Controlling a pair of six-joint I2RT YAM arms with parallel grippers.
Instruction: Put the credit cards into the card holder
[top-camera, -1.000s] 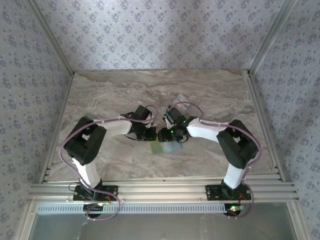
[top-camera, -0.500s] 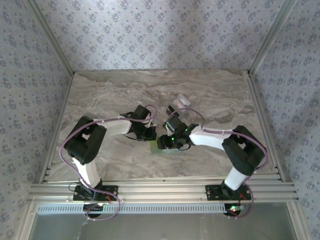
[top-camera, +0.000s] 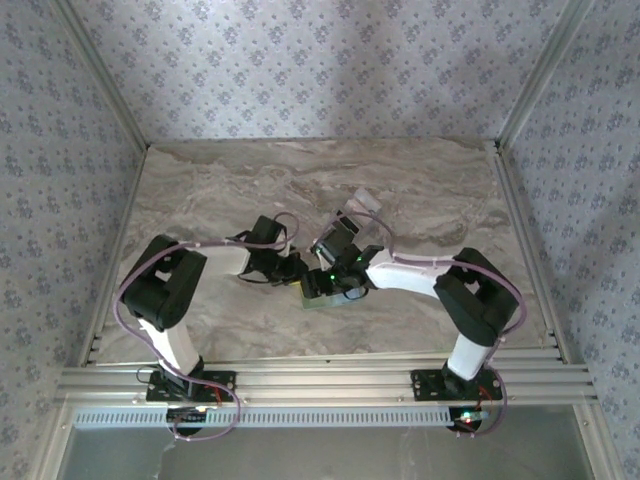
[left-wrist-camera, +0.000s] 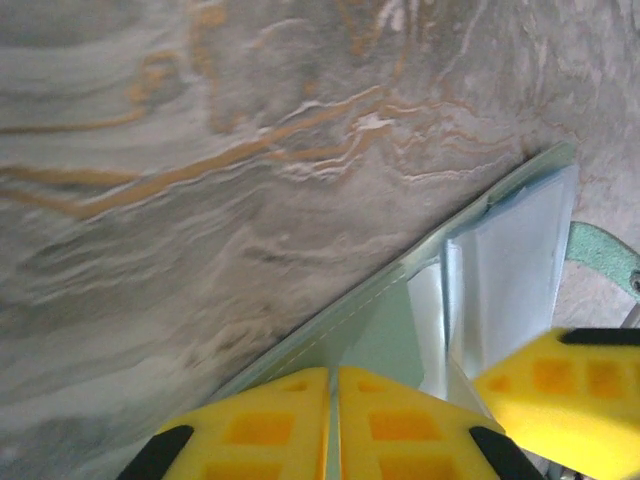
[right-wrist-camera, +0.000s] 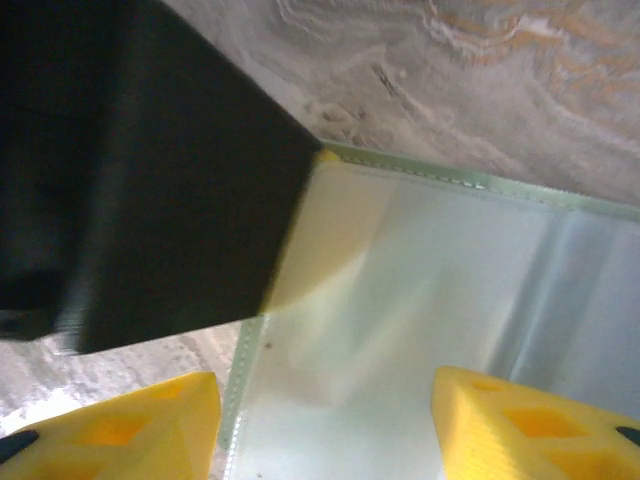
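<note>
The pale-green card holder (top-camera: 322, 301) lies flat on the marble near the table's middle. My left gripper (top-camera: 292, 272) is at its left edge. In the left wrist view its yellow fingers (left-wrist-camera: 333, 375) are pinched on a thin edge of the card holder (left-wrist-camera: 380, 330). The holder's clear plastic pockets look silvery, with a yellow finger (left-wrist-camera: 560, 390) of the right gripper beside it. My right gripper (top-camera: 322, 285) hovers over the holder; its fingers (right-wrist-camera: 325, 380) stand wide apart above the card holder (right-wrist-camera: 420, 260). A shiny card (top-camera: 366, 201) lies further back.
The marble table (top-camera: 200, 190) is ringed by patterned walls, with an aluminium rail (top-camera: 320, 380) along the near edge. The left gripper's dark body (right-wrist-camera: 130, 180) looms close in the right wrist view. The two grippers are almost touching.
My right gripper has moved left and nearer, over the card holder and close to the left gripper. The left arm has shifted slightly left. The left fingers have eased a hair apart.
</note>
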